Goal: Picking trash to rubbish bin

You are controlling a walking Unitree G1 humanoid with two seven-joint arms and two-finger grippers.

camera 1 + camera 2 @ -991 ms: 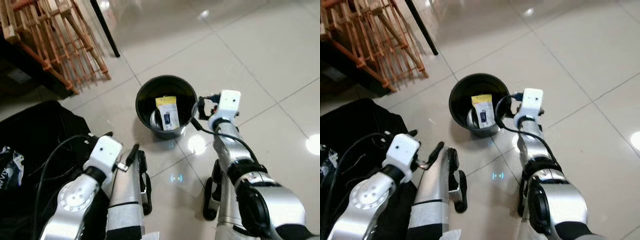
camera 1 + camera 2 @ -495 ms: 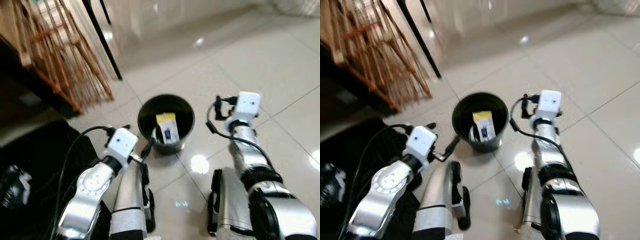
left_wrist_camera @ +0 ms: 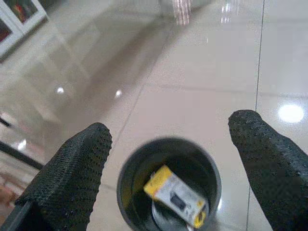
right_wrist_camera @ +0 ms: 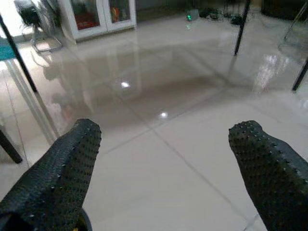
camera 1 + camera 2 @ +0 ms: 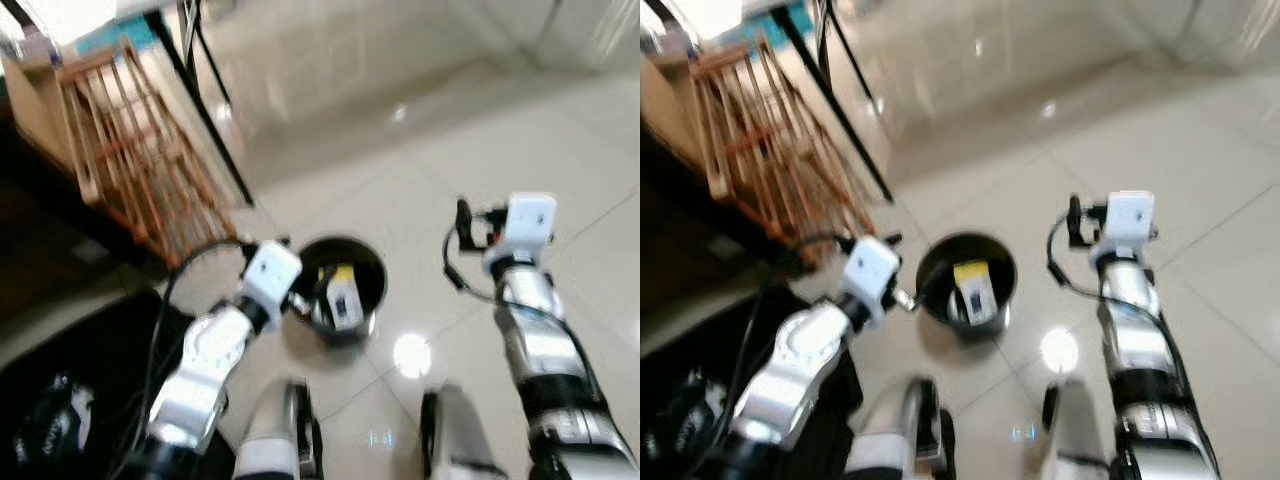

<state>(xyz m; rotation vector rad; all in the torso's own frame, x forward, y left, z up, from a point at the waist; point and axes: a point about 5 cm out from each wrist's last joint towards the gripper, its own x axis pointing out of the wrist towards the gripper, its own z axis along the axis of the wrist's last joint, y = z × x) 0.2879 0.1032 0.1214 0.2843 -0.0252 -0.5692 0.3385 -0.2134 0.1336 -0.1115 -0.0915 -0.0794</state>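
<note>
While your left pincer (image 3: 168, 144) hung over the black rubbish bin (image 3: 169, 185), its two black fingers (image 3: 67, 178) were spread wide with nothing between them, and the bin mouth sat in the gap in the left wrist view. Your right pincer (image 4: 161, 168) was spread wide too, empty, pointed out across the bare tiled floor (image 4: 183, 159), off to the right of the bin and apart from it. From the head views, both blurred, your left arm (image 5: 215, 350) reached in from the left so that its wrist sat right at the bin's rim (image 5: 300, 255). Your right arm (image 5: 530, 300) was raised beside the bin. Inside the bin lay the trash: a yellow and white carton (image 3: 175, 195) tilted against the wall, with something pale and rounded (image 3: 161, 214) under it that you couldn't make out. A wooden rack (image 5: 130, 170) leaned at upper left, and a black bag (image 5: 70, 400) lay on the floor at lower left.
</note>
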